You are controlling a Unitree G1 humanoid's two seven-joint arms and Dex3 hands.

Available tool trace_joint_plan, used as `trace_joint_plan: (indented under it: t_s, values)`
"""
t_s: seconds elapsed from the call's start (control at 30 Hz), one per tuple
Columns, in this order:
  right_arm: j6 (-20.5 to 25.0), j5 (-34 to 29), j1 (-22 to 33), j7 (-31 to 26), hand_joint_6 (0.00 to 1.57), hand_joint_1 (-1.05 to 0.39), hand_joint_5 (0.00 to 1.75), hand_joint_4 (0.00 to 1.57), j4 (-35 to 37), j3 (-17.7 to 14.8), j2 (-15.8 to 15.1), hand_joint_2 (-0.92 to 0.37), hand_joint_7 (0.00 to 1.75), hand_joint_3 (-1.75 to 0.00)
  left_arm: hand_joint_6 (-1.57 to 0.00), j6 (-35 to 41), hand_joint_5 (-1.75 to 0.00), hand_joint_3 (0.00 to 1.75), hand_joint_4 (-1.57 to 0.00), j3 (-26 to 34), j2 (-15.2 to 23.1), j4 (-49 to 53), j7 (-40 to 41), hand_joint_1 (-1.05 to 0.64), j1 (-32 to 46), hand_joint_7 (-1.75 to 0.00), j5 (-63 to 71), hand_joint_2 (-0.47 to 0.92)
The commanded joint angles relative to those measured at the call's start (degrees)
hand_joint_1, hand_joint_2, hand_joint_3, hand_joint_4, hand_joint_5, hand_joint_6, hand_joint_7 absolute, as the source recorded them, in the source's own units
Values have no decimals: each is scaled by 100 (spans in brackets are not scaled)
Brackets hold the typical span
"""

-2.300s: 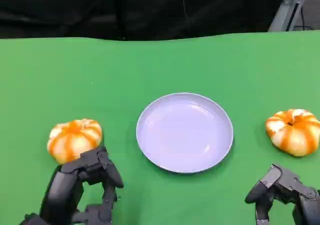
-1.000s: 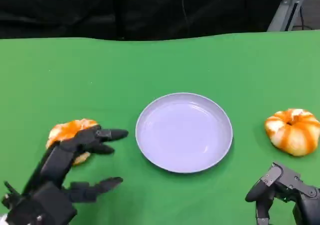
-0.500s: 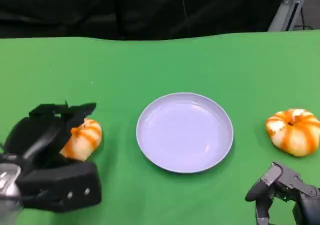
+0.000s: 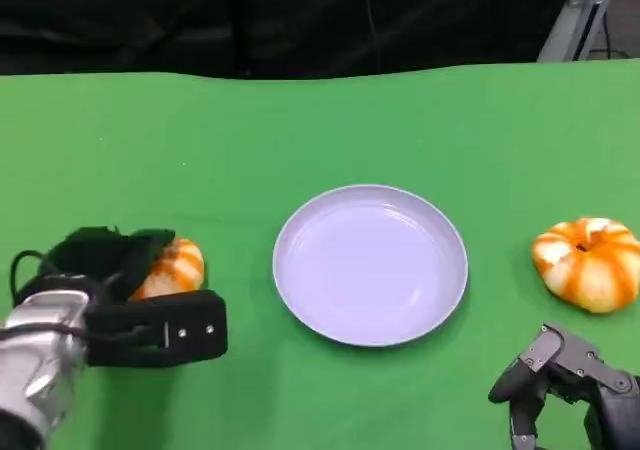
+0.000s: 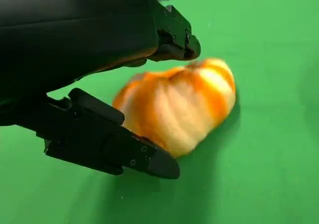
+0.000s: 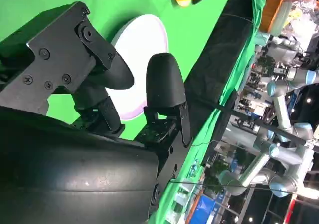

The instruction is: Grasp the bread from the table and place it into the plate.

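The left hand [image 4: 120, 290] has its fingers spread around the bread [image 5: 179, 109], which sits on the table left of the plate [image 4: 370, 265], not yet gripped; closing off-centre could squirt it sideways

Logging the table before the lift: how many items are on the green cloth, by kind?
Orange-and-white striped round bread rolls: 2, one at the left hand, one near the right edge.
Pale lavender round plate: 1, in the middle.
Total: 3.
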Motion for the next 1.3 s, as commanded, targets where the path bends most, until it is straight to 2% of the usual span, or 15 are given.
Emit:
trace_joint_plan:
  t_s: [0.03,0.1,0.2,0.23,0.27,0.3,0.33,0.37,0.4,0.43,0.53,0.77,0.9,1.07,1.3]
  values:
    - [51,44,31,-7,74,-2,175,83,-74,-12,-17,-35,147,-143,-21,-85,-23,4,-11,-190,-55,615,191,-52,-348,-1,-104,92]
    - [38,-23,35,-33,74,-1,175,83,-75,-16,-26,-36,147,-143,-25,-163,-22,4,-17,-260,-280,1237,247,-47,-579,-2,-221,92]
    - [73,-81,80,-55,74,0,175,82,-125,-3,-13,-35,148,-144,-48,-609,-14,1,-56,-226,-428,1749,833,-25,-644,-3,-438,91]
    - [77,-83,94,-52,74,0,175,82,-137,1,-12,-35,148,-144,-66,-810,-20,1,-78,-208,-441,1839,1128,-19,-628,-8,-499,90]
    - [72,-73,103,-50,74,0,175,82,-142,6,-6,-36,148,-144,-84,-1054,-34,0,-92,-207,-443,1935,1467,-15,-612,-8,-535,89]
    - [54,-55,102,-48,74,0,175,82,-137,11,-3,-36,148,-144,-101,-1293,-79,1,-91,-218,-435,2019,1789,-13,-599,-10,-557,90]
    - [46,-42,100,-48,74,0,175,82,-133,13,1,-36,148,-144,-110,-1512,-135,7,-87,-230,-416,2081,2066,-10,-585,-44,-579,90]
    - [42,-35,99,-48,74,0,175,82,-132,14,3,-36,148,-144,-97,-1667,-154,20,-87,-243,-405,2145,2259,-10,-585,-95,-597,87]
    - [51,-57,96,-57,74,0,175,82,-138,11,3,-36,148,-144,-88,-1762,-164,27,-87,-249,-382,2155,2385,-9,-586,-124,-610,85]
    - [42,-75,87,-65,74,0,175,82,-132,7,-1,-35,148,-144,-81,-1842,-169,34,-87,-246,-358,2158,2467,-11,-590,-140,-627,84]
    - [25,-48,67,-51,73,1,175,82,-101,-6,-18,-36,148,-144,-71,-1978,-174,61,-85,-287,-279,2143,2758,-10,-594,-156,-582,71]
    - [19,-34,54,-36,72,2,175,83,-86,-39,-48,-37,148,-142,-84,-2205,-175,87,-87,-275,-85,1740,3380,-9,-469,-132,-531,56]
    - [44,15,53,-5,72,3,175,82,-85,-27,-41,-38,148,-141,-97,-2343,-175,93,-85,-252,19,1432,3688,-8,-379,-103,-520,46]
    - [65,-15,45,-23,72,3,175,82,-99,-28,-34,-38,148,-141,-102,-2443,-170,107,-88,-200,30,803,3668,-11,-315,-91,-574,43]
    - [107,-29,29,-18,72,4,175,81,-82,-26,-37,-38,148,-141,-104,-2386,-167,99,-88,-246,-367,187,3163,-11,-410,-86,-701,45]
